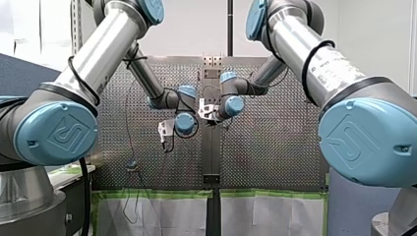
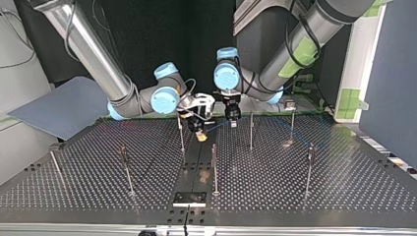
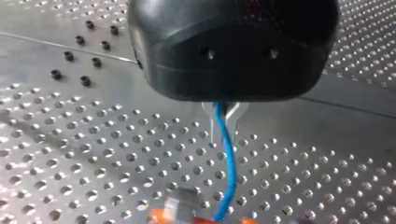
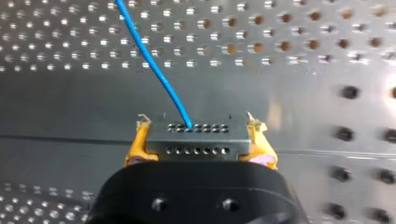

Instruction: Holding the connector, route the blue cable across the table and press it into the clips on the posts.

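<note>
A grey connector (image 4: pixel 196 140) with rows of small holes sits between the yellow pads of my right gripper (image 4: pixel 198 129), which is shut on it well above the table. The blue cable (image 4: pixel 149 56) leaves the connector's top face and runs away over the perforated plate. In the left wrist view the blue cable (image 3: pixel 228 177) passes between the thin metal fingers (image 3: pixel 214 133) of my left gripper (image 3: pixel 225 127), which stand tight around it, a short way from the connector (image 3: pixel 183 207). In the top view my right gripper (image 2: pixel 199 130) and left gripper (image 2: pixel 232 120) hang close together near the table's far middle.
Several thin posts stand on the perforated table (image 2: pixel 319 196): one (image 2: pixel 181 132) beside my right gripper, one (image 2: pixel 251 130) beside my left, one (image 2: pixel 214 167) nearer the camera, others toward both sides. A solid strip (image 2: pixel 196 162) runs down the table's middle.
</note>
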Controlling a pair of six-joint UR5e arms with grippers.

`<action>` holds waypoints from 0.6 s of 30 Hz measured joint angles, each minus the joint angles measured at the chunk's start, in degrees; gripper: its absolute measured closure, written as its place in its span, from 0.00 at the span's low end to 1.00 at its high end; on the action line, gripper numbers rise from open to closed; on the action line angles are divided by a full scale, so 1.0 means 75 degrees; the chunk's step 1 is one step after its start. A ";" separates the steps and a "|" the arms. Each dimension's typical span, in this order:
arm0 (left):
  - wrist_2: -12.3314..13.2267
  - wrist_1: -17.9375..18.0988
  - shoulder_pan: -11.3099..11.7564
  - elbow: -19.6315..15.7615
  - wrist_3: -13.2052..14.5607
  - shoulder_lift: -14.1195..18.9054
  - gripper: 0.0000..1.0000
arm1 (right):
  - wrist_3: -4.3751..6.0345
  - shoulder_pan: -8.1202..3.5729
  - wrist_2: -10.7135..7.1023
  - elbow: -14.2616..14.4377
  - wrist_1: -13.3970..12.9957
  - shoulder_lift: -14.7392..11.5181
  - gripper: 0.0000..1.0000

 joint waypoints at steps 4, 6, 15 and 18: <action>-0.0243 -0.0249 -0.0109 -0.0007 -0.0038 0.0217 1.00 | -0.0004 0.0003 0.0000 0.0006 0.0193 -0.0184 1.00; -0.0362 -0.0385 -0.0195 -0.0008 -0.0039 0.0348 1.00 | -0.0005 0.0012 0.0000 0.0015 0.0306 -0.0281 1.00; -0.0597 -0.1033 -0.0434 -0.0011 -0.0039 0.1002 1.00 | 0.0097 0.0004 0.0015 0.0295 0.0507 -0.0826 1.00; -0.0700 -0.1154 -0.0485 -0.0012 -0.0056 0.1191 1.00 | 0.0229 -0.0008 0.0025 0.0478 0.0540 -0.1022 1.00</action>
